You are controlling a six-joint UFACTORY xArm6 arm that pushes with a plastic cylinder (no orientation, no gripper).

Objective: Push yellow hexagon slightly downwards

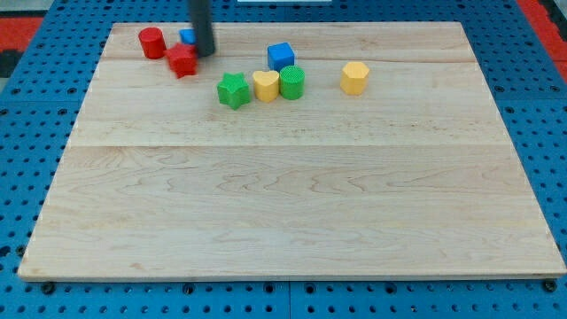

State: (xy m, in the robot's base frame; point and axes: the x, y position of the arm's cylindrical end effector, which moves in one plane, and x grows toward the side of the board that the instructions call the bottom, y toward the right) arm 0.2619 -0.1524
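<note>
The yellow hexagon (354, 77) stands alone toward the view's top right of the wooden board (292, 204). My tip (205, 52) is far to its left, near the view's top left, touching or just beside a red star-like block (182, 60) and partly hiding a blue block (187, 36). A red cylinder (151, 42) stands left of them.
A blue cube (281, 56) sits above a row of a green star (234, 89), a yellow heart-like block (265, 85) and a green cylinder (291, 81), between my tip and the yellow hexagon. Blue pegboard (35, 133) surrounds the board.
</note>
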